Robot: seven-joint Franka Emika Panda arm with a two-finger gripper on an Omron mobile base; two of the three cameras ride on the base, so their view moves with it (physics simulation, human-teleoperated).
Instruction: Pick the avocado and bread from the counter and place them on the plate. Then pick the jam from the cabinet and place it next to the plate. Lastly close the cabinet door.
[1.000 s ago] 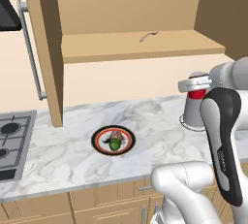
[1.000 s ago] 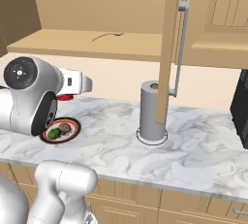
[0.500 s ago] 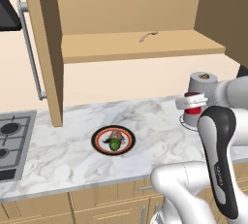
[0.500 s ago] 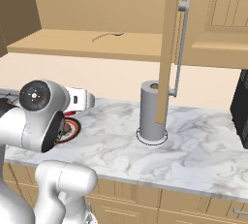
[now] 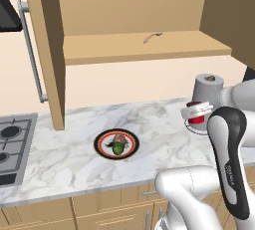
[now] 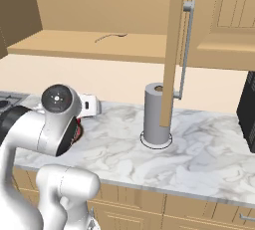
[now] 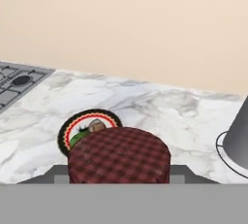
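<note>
Two items are sitting on the plate point(image 5: 116, 143) in the lower centre of the left base view: the green avocado point(image 5: 118, 149) toward the camera and the brown bread point(image 5: 119, 139) just behind it, touching or nearly so. No readable writing is showing on any object; small grey lettering on the arm's dark forearm at lower right is too small to make out.

The gripper point(image 5: 198, 109) is hanging at right centre of the left base view, clamped on the jam point(image 5: 197, 119), jaws drawn in against the jar. In the hand view the jar's red-and-black checked lid point(image 7: 119, 153) is lying at bottom centre, with the plate showing just past it at left centre. The jam is sitting above the counter point(image 5: 74, 159), right of the plate and well apart from it, directly in front of the grey paper-towel roll point(image 5: 207, 89); whether it is touching the marble I cannot tell.

The counter is running white-grey and veined across the lower half, light wood cupboards point(image 5: 99, 214) below. A gas hob point(image 5: 12, 142) is occupying the left edge. The cabinet point(image 5: 144, 50) is standing open across the top, one shelf inside with a small curved utensil lying on it. The cabinet door point(image 5: 45, 50) is swinging out at upper left, its silver bar handle point(image 5: 31, 50) vertical. The wall behind is plain beige.
</note>
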